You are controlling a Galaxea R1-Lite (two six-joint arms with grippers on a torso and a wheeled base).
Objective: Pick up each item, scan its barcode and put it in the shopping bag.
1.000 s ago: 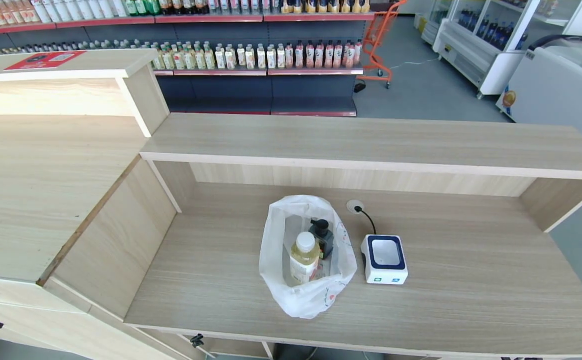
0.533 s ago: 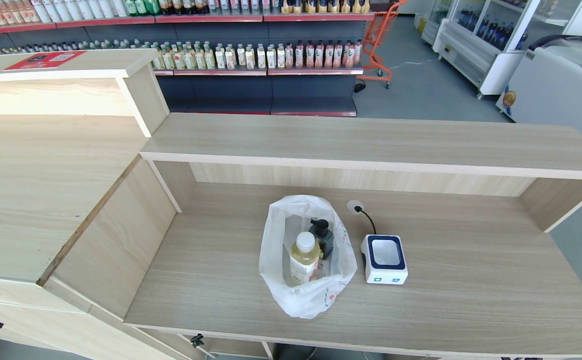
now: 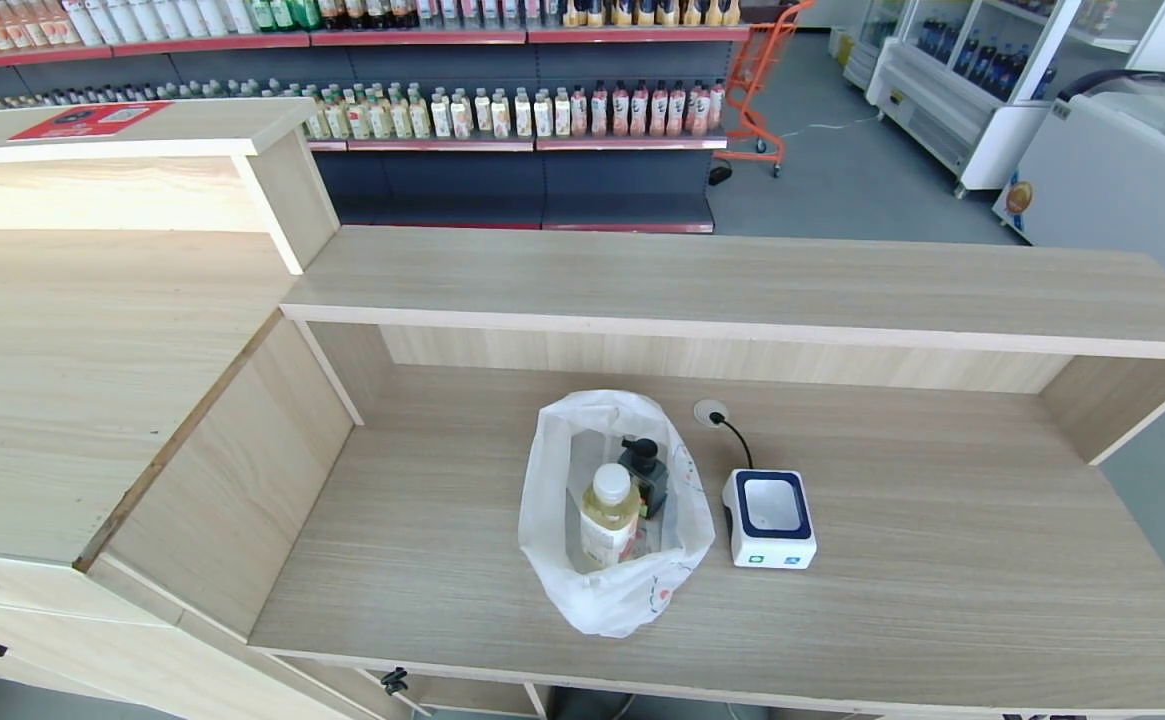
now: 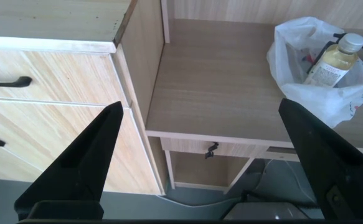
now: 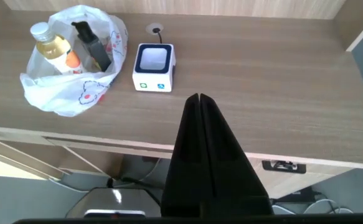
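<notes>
Drink bottle [image 3: 609, 512] and dark pump bottle [image 3: 645, 470] stand inside the shopping bag [image 3: 624, 600], frame centre; scanner [image 3: 768, 518] just right of it. My left gripper [image 4: 201, 107] gapes wide, empty; right gripper [image 5: 199, 98] pinched closed on nothing. I judge bagging finished; next, park arms clear.

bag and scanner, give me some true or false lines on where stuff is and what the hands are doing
1. The bottle stands in the bag. True.
2. The scanner sits on the bag's left. False: it is on the bag's right.
3. The left hand is open. True.
4. The right hand grips an item. False: it is shut and empty.
</notes>
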